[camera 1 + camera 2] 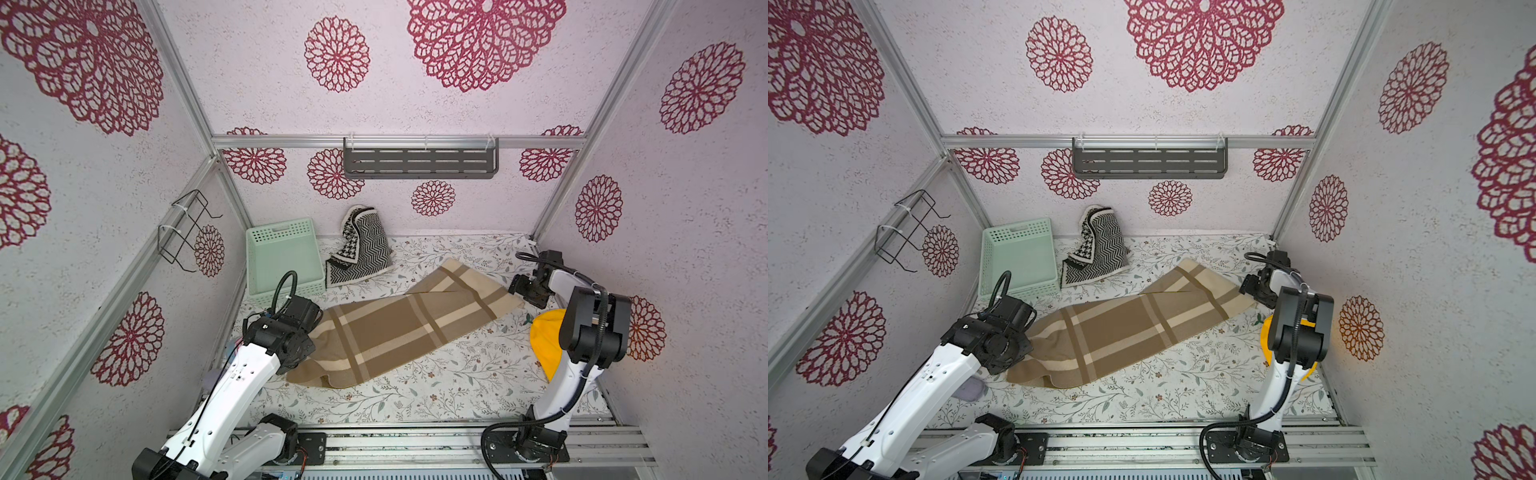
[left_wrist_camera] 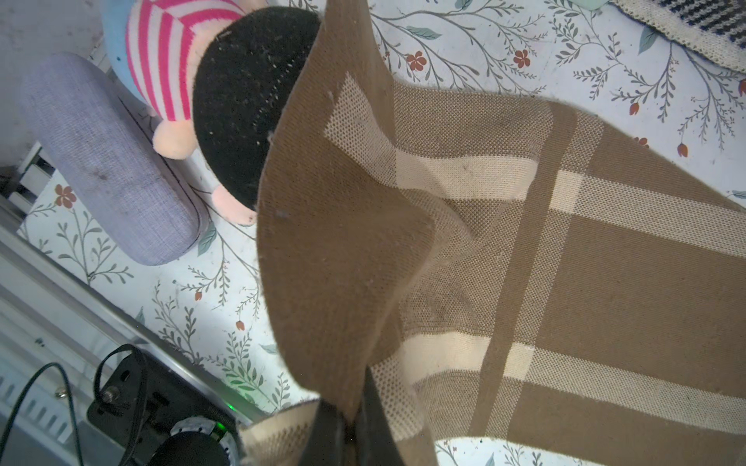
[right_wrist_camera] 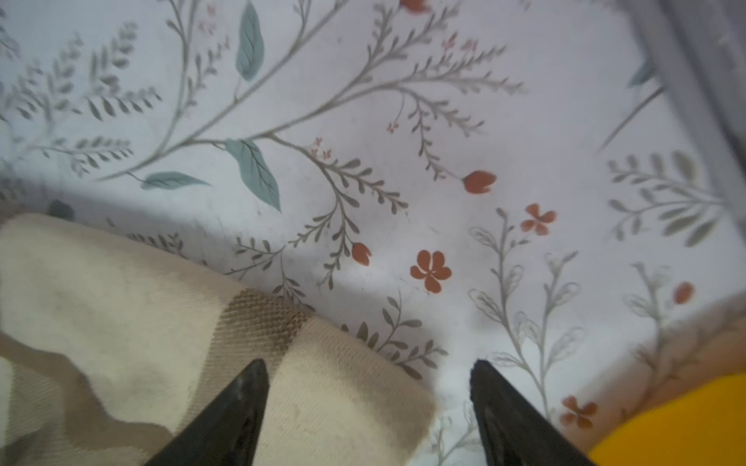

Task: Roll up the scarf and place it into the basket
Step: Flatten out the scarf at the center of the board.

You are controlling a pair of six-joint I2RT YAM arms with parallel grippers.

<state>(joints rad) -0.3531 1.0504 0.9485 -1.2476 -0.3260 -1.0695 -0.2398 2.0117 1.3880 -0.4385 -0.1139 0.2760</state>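
Scarf (image 1: 407, 328): lying stretched across the floral table (image 1: 436, 386) from eight to two o'clock, flat enough for rolling. Pinching its eight-o'clock end tight in the left gripper (image 2: 355, 427), holding it raised, probably to begin the roll. Hovering the right gripper (image 3: 368, 363) wide apart over the two-o'clock corner, gripping nothing. Standing ready at ten o'clock: basket (image 1: 280, 235), not yet filled.

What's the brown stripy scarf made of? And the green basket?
The scarf looks like soft knitted cloth, maybe wool or acrylic. The left wrist view shows tiny woven-looking stitches, a matte surface and floppy folds. The basket looks like hard moulded plastic. It is smooth and evenly pale green, with stiff straight walls and neat rows of small holes.
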